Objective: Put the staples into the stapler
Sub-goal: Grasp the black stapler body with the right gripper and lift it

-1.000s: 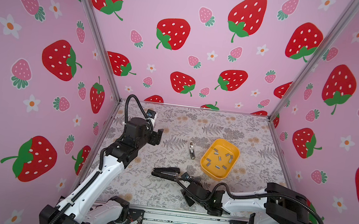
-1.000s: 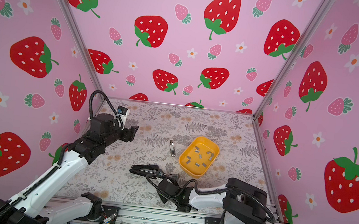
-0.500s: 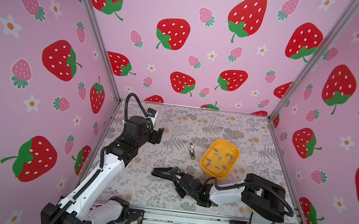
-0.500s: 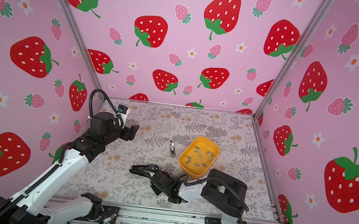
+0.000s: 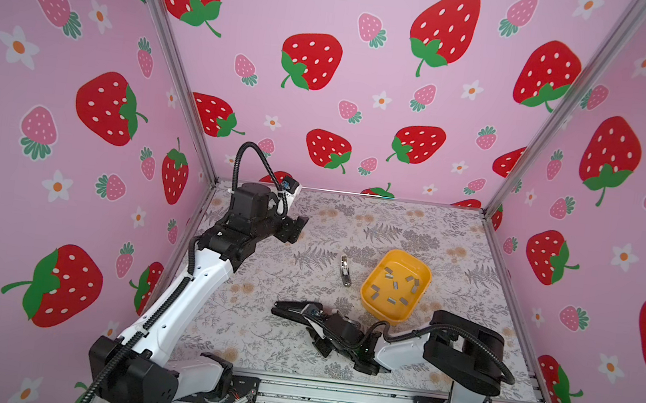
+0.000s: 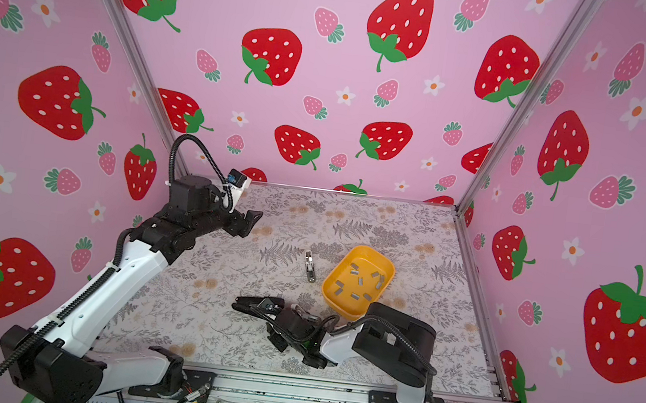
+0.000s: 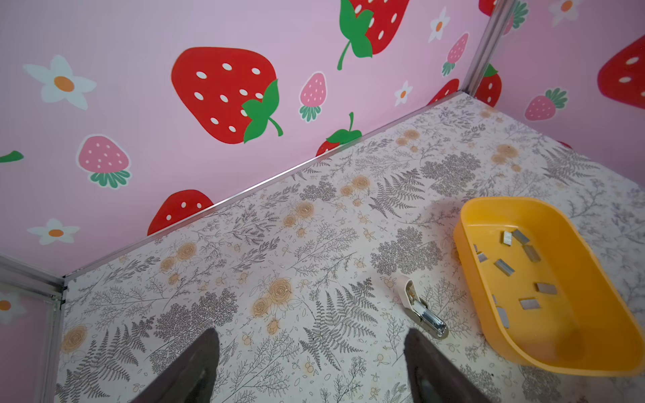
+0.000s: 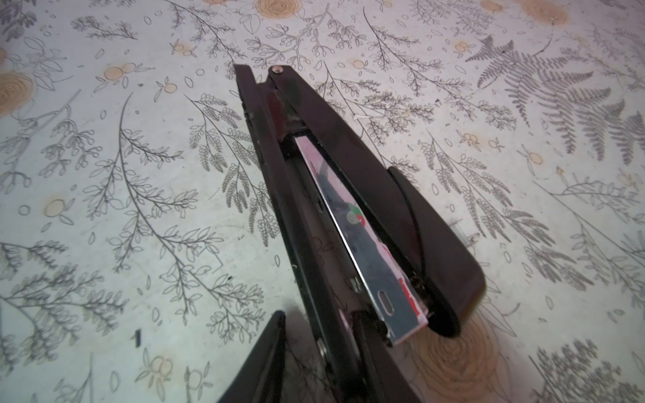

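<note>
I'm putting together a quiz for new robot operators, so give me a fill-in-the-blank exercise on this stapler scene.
1. The staples lie in a ___ tray.
2. The black stapler lies on the table swung ___, with its metal magazine exposed.
3. The left gripper is open and holds ___.
4. In both top views the small silver tool lies to the ___ of the tray.

Missing words: yellow; open; nothing; left.
</note>
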`<action>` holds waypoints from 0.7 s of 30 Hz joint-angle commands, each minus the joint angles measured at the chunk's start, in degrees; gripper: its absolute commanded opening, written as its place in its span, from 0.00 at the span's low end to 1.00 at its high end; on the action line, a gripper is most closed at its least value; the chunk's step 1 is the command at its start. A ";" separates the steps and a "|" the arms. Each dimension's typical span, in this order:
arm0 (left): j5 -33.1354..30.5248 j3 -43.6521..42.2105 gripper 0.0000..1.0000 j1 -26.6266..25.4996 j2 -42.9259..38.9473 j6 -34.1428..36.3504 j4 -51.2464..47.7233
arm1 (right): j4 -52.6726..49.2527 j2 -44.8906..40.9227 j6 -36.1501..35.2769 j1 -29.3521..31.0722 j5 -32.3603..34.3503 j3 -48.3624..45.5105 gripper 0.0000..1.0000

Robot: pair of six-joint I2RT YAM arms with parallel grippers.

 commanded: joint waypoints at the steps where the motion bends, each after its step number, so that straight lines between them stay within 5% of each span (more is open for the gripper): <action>1: 4.71 4.18 0.86 0.30 0.40 7.98 -4.82 | 1.44 1.33 -1.55 0.00 -1.31 0.89 0.23; 5: 9.91 6.40 0.85 0.44 1.00 19.13 -13.04 | 1.62 0.84 -3.06 0.08 -1.11 0.59 0.00; 11: 22.38 7.03 0.84 0.76 2.68 40.32 -36.66 | 8.75 -4.45 -11.61 4.70 6.94 -5.53 0.00; 14: 24.53 5.64 0.84 0.28 1.66 40.78 -38.56 | 13.19 -6.35 -19.71 9.96 17.46 -7.79 0.00; 16: 31.50 5.81 0.84 0.17 0.15 43.34 -41.91 | 17.76 -7.30 -26.10 13.40 24.10 -9.81 0.00; 21: 32.50 5.34 0.82 -4.57 -4.28 43.35 -45.16 | 17.24 -7.86 -31.38 17.19 30.72 -9.96 0.00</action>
